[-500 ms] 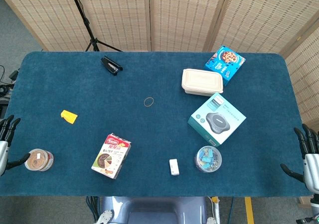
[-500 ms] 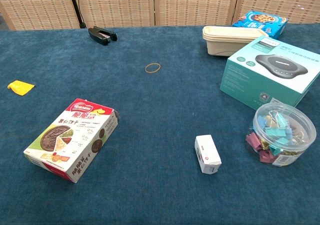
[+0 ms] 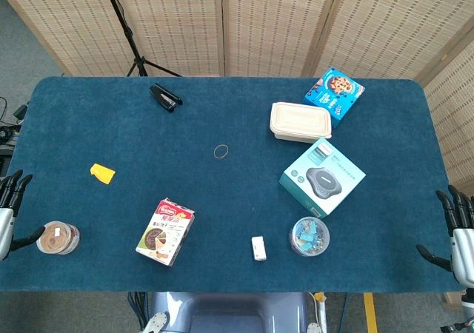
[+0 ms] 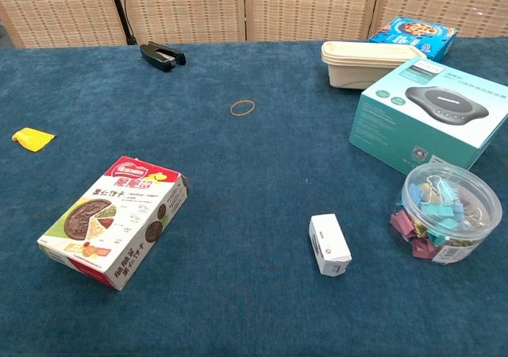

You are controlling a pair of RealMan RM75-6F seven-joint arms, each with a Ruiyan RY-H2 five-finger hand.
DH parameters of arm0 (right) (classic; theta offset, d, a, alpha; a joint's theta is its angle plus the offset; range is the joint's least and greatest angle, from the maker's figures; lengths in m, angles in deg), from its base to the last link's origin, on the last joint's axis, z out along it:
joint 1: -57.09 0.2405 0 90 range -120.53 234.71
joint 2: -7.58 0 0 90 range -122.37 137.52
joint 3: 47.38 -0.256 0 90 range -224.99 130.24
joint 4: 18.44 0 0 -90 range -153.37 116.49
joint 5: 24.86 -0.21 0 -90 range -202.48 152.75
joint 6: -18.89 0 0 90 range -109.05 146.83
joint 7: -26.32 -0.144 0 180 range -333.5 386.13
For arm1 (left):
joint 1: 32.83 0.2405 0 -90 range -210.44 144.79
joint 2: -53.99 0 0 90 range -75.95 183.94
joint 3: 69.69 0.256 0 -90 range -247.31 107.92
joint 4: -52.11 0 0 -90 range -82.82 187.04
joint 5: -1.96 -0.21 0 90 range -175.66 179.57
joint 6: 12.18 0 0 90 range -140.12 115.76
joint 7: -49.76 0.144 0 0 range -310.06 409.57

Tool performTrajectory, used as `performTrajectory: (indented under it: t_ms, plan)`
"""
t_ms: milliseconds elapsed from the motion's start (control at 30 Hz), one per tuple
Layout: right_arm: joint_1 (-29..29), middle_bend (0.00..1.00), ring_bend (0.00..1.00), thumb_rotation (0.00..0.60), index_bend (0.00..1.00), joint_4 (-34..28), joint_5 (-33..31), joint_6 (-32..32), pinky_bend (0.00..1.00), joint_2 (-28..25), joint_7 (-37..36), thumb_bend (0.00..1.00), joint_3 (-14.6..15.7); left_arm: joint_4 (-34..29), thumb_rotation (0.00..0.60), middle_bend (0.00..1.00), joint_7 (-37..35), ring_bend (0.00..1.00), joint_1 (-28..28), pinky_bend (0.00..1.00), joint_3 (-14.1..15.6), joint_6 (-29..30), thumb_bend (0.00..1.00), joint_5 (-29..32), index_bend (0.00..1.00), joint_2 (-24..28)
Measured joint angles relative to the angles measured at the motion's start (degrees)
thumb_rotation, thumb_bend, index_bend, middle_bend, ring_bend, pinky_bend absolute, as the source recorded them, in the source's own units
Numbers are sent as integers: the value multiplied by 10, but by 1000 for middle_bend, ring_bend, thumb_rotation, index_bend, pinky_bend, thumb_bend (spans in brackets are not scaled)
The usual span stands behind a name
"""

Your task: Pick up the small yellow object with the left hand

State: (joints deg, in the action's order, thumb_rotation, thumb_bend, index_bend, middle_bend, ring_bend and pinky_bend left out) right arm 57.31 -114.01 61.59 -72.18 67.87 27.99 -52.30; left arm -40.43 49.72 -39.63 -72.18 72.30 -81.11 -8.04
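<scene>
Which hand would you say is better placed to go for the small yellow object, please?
The left hand. It is at the table's left edge, open and holding nothing, with the small yellow object lying on that same side. The right hand sits at the far right edge, across the whole table.

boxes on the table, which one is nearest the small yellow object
The red snack box with the round biscuit picture, lying toward the front left, is closest to the small yellow object. The teal speaker box and blue cookie box sit far right.
</scene>
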Motion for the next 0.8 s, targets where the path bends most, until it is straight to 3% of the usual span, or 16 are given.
performTrajectory:
  t_ms: [533,800]
  plan:
    - [5,0,0,600,0,-2,-10,21,0,-3,-5,0,1,68,600,0,-34,0,-61,0,-32,-110,195,49,0,-32]
    - [10,0,0,600,0,-1,-18,33,0,2,5,0,1,157,600,0,-58,0,-115,0,-51,-182,218,67,0,-79]
